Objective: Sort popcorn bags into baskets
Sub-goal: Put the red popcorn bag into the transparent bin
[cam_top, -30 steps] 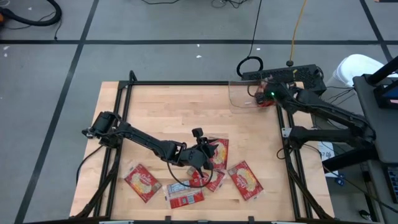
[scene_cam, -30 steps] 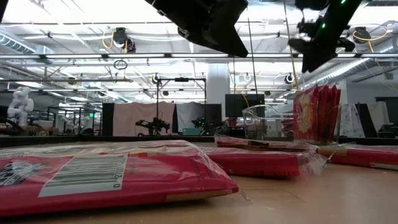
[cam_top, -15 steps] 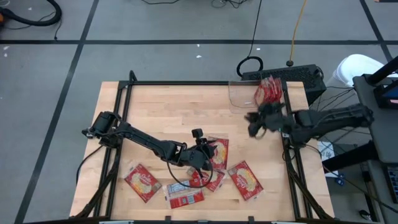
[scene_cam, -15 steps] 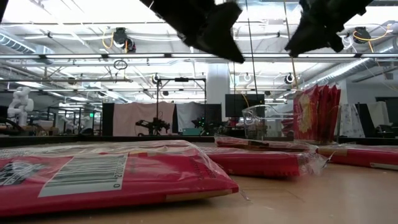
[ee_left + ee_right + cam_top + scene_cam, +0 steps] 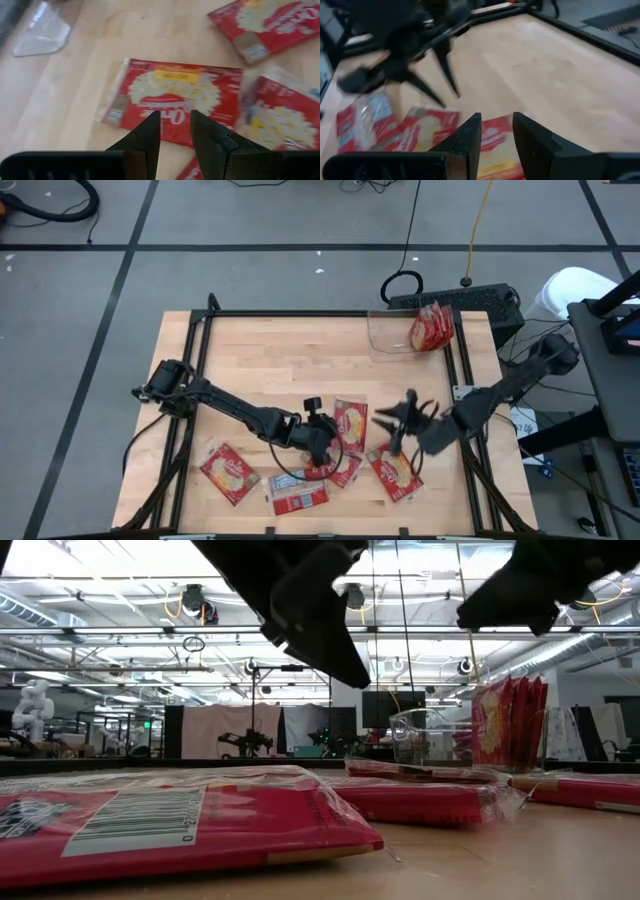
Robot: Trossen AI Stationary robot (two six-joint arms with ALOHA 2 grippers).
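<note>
Several red popcorn bags lie flat on the wooden table near its front edge, among them one with a round popcorn picture (image 5: 350, 425) (image 5: 170, 97), one to its right (image 5: 395, 470) and one at the left (image 5: 228, 473). The clear basket (image 5: 392, 338) (image 5: 420, 735) stands at the far right corner with red bags (image 5: 432, 328) upright inside. My left gripper (image 5: 328, 442) (image 5: 175, 122) hovers open just above the pictured bag, slanting down. My right gripper (image 5: 392, 428) (image 5: 496, 127) is open in the air over the right-hand bags, holding nothing.
A black metal frame (image 5: 300, 314) runs around the tabletop. One bag with a barcode label (image 5: 298, 492) (image 5: 150, 825) lies by the near edge. Bare wood (image 5: 290, 360) spreads over the middle and far left. Cables and a power strip (image 5: 460, 298) sit behind the basket.
My right gripper has swung quickly from the basket at the far right toward the near edge and the table's middle, sinking and levelling out, and now hangs over the loose bags. My left gripper has tipped further down and sunk slightly over the pictured bag. No bag has moved.
</note>
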